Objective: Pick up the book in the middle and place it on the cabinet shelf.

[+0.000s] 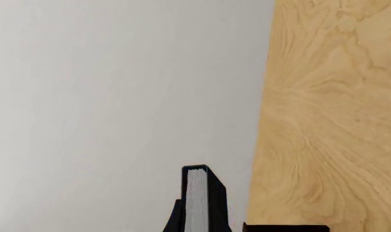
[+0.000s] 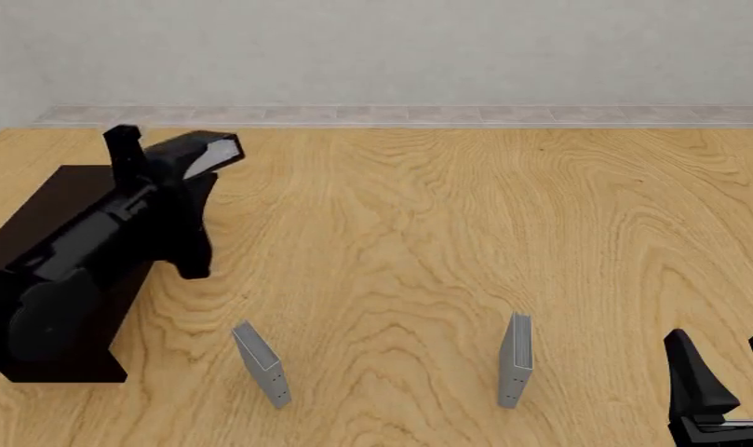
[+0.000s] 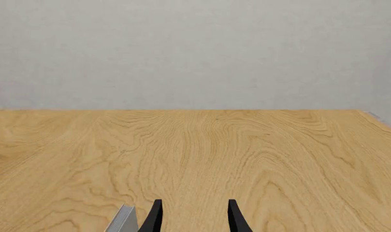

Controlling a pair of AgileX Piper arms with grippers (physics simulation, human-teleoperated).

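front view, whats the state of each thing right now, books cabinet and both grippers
book: held in the air by the left gripper, above the cabinet's far end
left gripper: shut on the book
right gripper: open, holding nothing
cabinet shelf: top bare where visible
two thin grey books: standing on the table

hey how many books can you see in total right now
3. A black book is held in the left gripper over the cabinet. Two thin grey books stand on the table: one front left, one front right. None seem hidden.
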